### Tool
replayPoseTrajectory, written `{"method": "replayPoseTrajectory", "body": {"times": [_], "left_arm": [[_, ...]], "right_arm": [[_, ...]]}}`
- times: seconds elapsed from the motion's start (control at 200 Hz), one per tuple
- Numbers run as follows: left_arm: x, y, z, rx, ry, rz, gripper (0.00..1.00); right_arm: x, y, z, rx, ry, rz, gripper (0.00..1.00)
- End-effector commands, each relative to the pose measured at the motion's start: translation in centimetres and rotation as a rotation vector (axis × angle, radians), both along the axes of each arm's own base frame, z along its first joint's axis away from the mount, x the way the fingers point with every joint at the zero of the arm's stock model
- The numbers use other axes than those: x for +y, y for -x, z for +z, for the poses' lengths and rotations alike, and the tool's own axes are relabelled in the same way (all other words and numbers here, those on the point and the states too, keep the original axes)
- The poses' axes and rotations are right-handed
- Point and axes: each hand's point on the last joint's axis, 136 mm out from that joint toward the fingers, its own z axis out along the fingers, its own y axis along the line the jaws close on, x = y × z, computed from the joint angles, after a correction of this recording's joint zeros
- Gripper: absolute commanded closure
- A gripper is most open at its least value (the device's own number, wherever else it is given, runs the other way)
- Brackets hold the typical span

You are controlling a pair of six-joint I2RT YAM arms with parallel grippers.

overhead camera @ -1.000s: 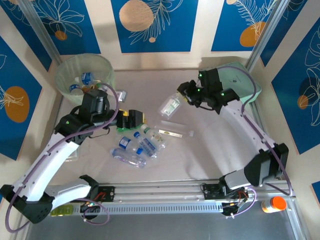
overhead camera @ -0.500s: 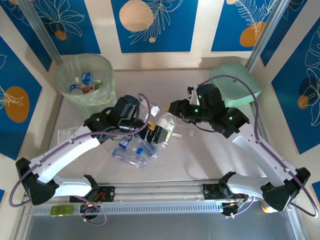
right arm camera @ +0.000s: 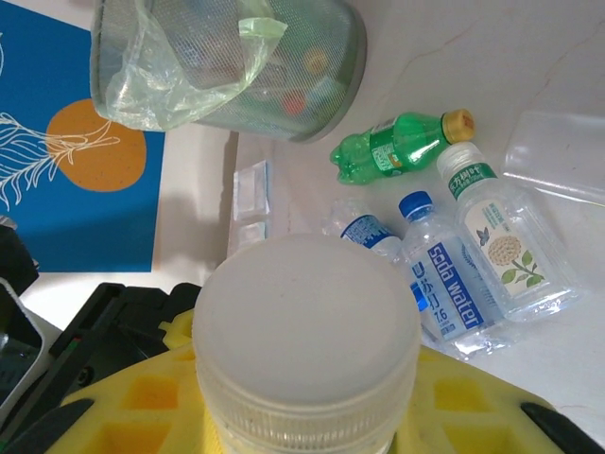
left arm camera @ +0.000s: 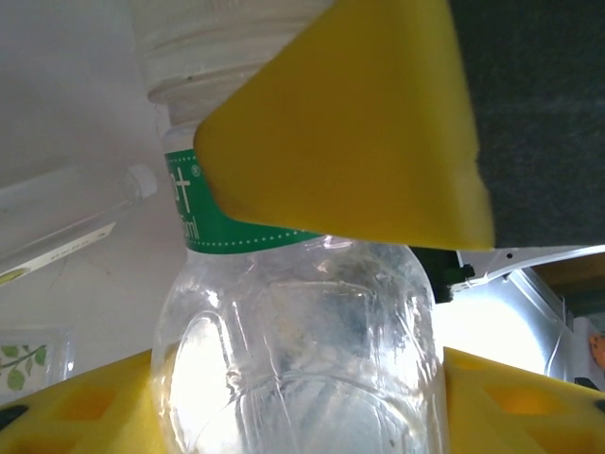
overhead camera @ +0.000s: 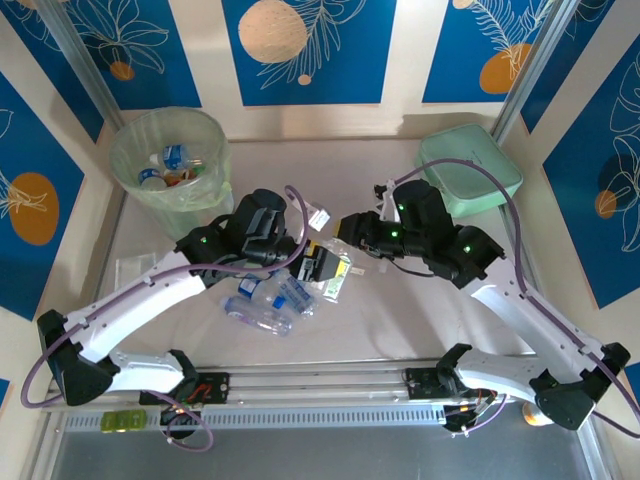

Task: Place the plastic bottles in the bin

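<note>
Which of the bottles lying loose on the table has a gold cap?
The green bottle, lying nearest the bin. The blue-capped bottle and the white-capped bottle beside it are both clear.

One bin (overhead camera: pixel 205 185); at least five bottles (right arm camera: pixel 444 274).

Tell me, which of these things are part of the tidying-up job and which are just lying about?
Part of the job:
clear crushed plastic bottle with a green label
green plastic bottle
clear blue-labelled plastic bottles
thin clear plastic bottle with a white cap
round translucent bin lined with a pale green bag

Just lying about:
flat mint-green rounded case
flat clear plastic sleeve
</note>
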Motion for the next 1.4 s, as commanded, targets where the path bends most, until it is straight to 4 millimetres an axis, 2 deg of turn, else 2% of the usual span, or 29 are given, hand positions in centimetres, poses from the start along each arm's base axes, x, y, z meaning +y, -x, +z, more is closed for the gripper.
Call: {"method": "replayPoseTrajectory", "body": {"times": [0.0,0.095,0.265,0.355,0.46,0.52,0.665,0.835,0.97,1.105,1.19,1.395], "left_arm": [[-1.6,1.6,1.2,-0.027,0.057,-0.089,0.34],[-1.7,1.6,1.1,-0.027,0.055,-0.088,0.33],[-2.1,1.7,1.6,-0.036,0.072,-0.095,0.42],[-2.0,1.5,2.2,-0.045,0.084,-0.077,0.44],[-1.7,1.3,3.2,-0.059,0.103,-0.054,0.44],[-1.3,1.1,3.5,-0.066,0.1,-0.033,0.44],[0.6,-0.3,3.9,-0.093,0.066,0.076,0.45],[4.9,-4.2,5.1,-0.086,0.035,0.3,0.45],[8.4,-7.7,6.7,-0.062,0.045,0.465,0.47],[11.7,-11.4,8.9,-0.075,0.038,0.622,0.47],[15.0,-14.2,10.1,-0.073,0.057,0.767,0.47],[23.7,-19.9,11.8,-0.06,0.092,1.104,0.47]], "right_arm": [[-0.1,0.3,0.3,0.003,-0.015,-0.016,0.7],[0.0,0.3,0.6,0.005,-0.029,-0.017,0.69],[0.0,0.4,1.0,0.003,-0.046,-0.018,0.67],[-0.4,0.5,1.3,-0.001,-0.045,-0.033,0.51],[-1.4,0.5,1.7,-0.007,-0.043,-0.082,0.19],[-2.6,0.5,1.9,0.001,-0.032,-0.141,0.11],[-5.8,1.0,3.6,-0.001,-0.066,-0.294,0.06],[-6.4,2.5,6.3,0.023,-0.156,-0.348,0.03],[-5.0,3.4,7.5,0.082,-0.158,-0.339,0.02],[-2.8,4.0,9.0,0.121,-0.2,-0.271,0.0],[-2.1,4.2,10.7,0.106,-0.243,-0.234,0.01],[-2.1,4.0,14.6,0.03,-0.307,-0.209,0.01]]}}
